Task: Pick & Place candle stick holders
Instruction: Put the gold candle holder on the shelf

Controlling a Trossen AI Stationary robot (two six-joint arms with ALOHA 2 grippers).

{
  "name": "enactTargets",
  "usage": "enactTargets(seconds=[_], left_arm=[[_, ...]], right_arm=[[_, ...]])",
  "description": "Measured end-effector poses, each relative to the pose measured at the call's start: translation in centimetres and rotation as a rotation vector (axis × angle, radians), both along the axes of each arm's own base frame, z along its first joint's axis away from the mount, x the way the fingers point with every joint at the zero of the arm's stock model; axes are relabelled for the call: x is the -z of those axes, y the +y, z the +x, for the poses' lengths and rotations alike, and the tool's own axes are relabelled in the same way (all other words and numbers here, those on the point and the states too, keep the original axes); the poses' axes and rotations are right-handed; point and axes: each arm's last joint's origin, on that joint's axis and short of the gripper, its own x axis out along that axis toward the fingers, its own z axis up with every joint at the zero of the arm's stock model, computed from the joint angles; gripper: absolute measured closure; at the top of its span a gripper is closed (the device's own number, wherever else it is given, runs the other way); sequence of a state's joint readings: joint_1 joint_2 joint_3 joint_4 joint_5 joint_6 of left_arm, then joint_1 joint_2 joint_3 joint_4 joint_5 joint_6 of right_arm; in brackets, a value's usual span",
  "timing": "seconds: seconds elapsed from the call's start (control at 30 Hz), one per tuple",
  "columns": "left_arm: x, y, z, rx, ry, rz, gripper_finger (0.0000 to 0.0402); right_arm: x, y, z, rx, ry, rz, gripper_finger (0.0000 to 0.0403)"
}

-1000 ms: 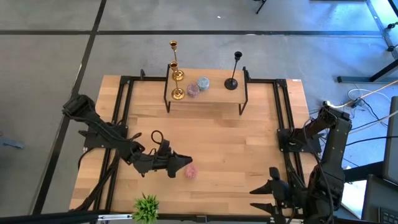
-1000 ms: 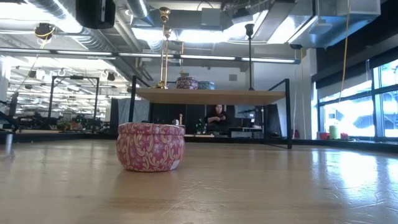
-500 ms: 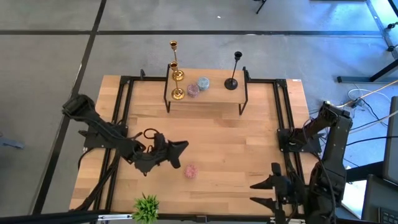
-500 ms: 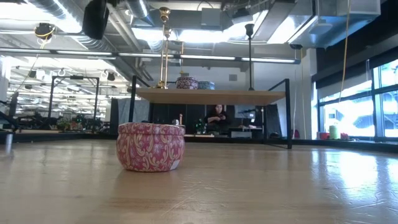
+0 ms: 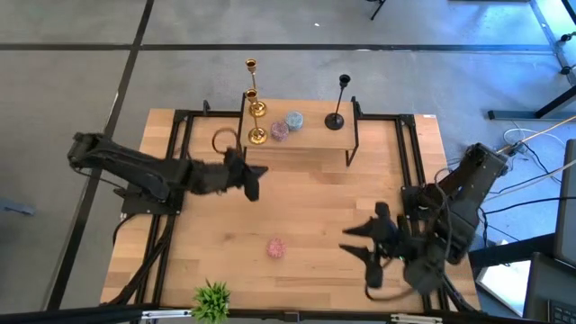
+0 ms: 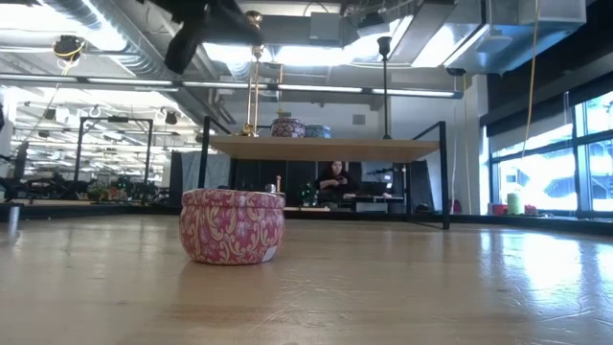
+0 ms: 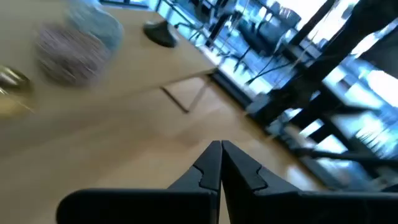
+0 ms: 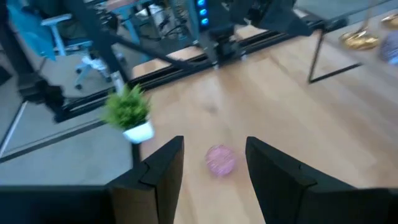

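Observation:
Three candle stick holders stand upright on their round bases on a raised wooden shelf at the table's far side: two gold ones at its left end and a black one at its right. My left gripper is shut and empty, in the air just in front of the shelf's left end. My right gripper is open and empty, over the table's near right part, pointing toward a pink tin. The left wrist view shows the shut gripper and the black holder's base.
A pink patterned tin sits on the table in the near middle. Two more tins, a pink one and a blue-grey one, stand on the shelf between the holders. A small potted plant is at the near edge. A person sits far behind.
My left gripper has left the pink tin on the table and swung toward the far edge, up to the shelf's left end, and its fingers have shut. My right gripper has moved from the near right corner toward the table's middle. The pink tin has stayed put.

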State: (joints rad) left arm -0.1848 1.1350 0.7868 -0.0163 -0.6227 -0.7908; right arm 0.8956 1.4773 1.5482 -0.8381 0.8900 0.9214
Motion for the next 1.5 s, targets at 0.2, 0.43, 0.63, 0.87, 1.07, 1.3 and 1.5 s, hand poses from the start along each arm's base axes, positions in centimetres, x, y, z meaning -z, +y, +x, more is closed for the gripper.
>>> enactTargets(seconds=[0.2, 0.43, 0.63, 0.87, 1.07, 1.3, 1.5], left_arm=[[-0.3, 3.9, -2.1, -0.068, 0.178, 0.183, 0.0400], [0.6, 7.4, -2.3, -0.019, 0.251, 0.228, 0.0400], [1.9, 8.1, -0.9, 0.047, 0.325, 0.294, 0.0400], [3.6, 9.0, 0.4, -0.008, 0.406, 0.303, 0.0400], [4.1, 9.6, 0.8, -0.013, 0.429, 0.327, 0.0400], [4.0, 10.9, 0.3, -0.048, 0.467, 0.362, 0.0400], [4.0, 12.1, -0.1, -0.073, 0.479, 0.357, 0.0400]], right_arm=[[-0.6, -2.8, 2.0, 0.081, -0.008, -0.045, 0.0226], [-0.5, -4.3, 3.8, 0.138, -0.006, -0.077, 0.0226], [-0.7, -5.9, 4.6, 0.167, 0.008, -0.127, 0.0226], [-0.7, -6.8, 5.0, 0.154, 0.041, -0.141, 0.0226], [-0.5, -7.0, 5.0, 0.159, 0.058, -0.136, 0.0226], [-0.3, -7.3, 5.0, 0.179, 0.071, -0.126, 0.0226], [-0.3, -7.5, 5.1, 0.185, 0.076, -0.121, 0.0226]])
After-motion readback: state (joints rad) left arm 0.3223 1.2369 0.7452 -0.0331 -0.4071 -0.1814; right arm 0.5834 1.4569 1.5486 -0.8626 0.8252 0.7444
